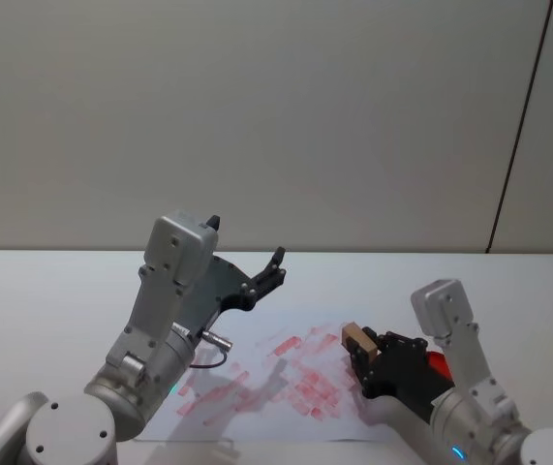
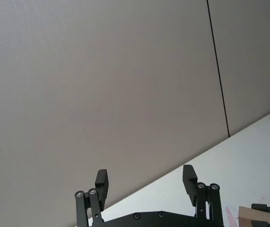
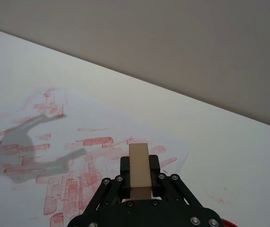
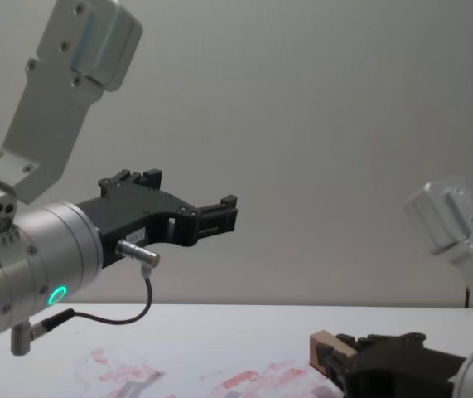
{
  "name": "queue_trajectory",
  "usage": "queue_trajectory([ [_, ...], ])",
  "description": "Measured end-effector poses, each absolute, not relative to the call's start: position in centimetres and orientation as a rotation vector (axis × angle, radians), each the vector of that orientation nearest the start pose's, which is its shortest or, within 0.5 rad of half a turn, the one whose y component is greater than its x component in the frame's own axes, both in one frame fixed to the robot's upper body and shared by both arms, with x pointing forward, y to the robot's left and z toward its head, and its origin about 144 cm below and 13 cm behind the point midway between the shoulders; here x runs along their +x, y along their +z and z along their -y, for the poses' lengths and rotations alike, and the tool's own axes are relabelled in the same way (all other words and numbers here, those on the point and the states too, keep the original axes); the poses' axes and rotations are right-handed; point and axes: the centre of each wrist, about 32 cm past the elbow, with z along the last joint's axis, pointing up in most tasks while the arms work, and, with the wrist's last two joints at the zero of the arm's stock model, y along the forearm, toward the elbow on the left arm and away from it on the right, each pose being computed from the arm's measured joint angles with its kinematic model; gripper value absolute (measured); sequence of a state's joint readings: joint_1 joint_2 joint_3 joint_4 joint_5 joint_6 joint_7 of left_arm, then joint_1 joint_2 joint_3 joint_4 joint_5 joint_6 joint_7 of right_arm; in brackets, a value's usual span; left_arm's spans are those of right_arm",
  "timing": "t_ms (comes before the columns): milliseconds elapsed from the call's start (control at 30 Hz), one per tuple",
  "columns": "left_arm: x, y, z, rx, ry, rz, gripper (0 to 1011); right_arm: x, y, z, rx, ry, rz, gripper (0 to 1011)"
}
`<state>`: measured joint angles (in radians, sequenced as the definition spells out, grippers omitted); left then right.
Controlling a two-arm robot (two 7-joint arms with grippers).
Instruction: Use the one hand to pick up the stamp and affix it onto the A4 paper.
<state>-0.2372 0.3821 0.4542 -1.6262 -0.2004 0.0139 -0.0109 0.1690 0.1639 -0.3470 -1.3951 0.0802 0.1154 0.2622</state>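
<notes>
My right gripper [image 1: 361, 351] is shut on the stamp [image 1: 358, 339], a light tan wooden block, and holds it just above the right part of the A4 paper [image 1: 276, 373]. In the right wrist view the stamp [image 3: 140, 165] sticks out between the black fingers, over the paper [image 3: 78, 151] with its red and pink marks. The chest view shows the stamp [image 4: 329, 347] low at the right, in the black gripper [image 4: 335, 358]. My left gripper [image 1: 274, 269] is raised above the table's left half, open and holding nothing; its fingers [image 2: 190, 182] face the wall.
A red ink pad [image 1: 436, 363] lies just right of the right gripper, mostly hidden by it. The white table [image 1: 53, 291] stretches bare to the left and behind the paper. A grey wall stands behind.
</notes>
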Motion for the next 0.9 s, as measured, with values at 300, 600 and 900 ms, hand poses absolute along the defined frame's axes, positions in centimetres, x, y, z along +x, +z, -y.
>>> queue_trajectory([
  [300, 49.2, 120.4, -19.8, 0.061, 1.124, 0.268, 1002, 49.6, 112.4, 17.5, -0.266, -1.0, -0.039, 216],
  [600, 49.2, 120.4, -19.8, 0.061, 1.124, 0.268, 1002, 50.1, 112.1, 17.6, -0.298, -0.989, -0.047, 216],
  [900, 49.2, 120.4, -19.8, 0.061, 1.124, 0.268, 1003, 50.3, 112.0, 17.7, -0.321, -0.975, -0.054, 216],
])
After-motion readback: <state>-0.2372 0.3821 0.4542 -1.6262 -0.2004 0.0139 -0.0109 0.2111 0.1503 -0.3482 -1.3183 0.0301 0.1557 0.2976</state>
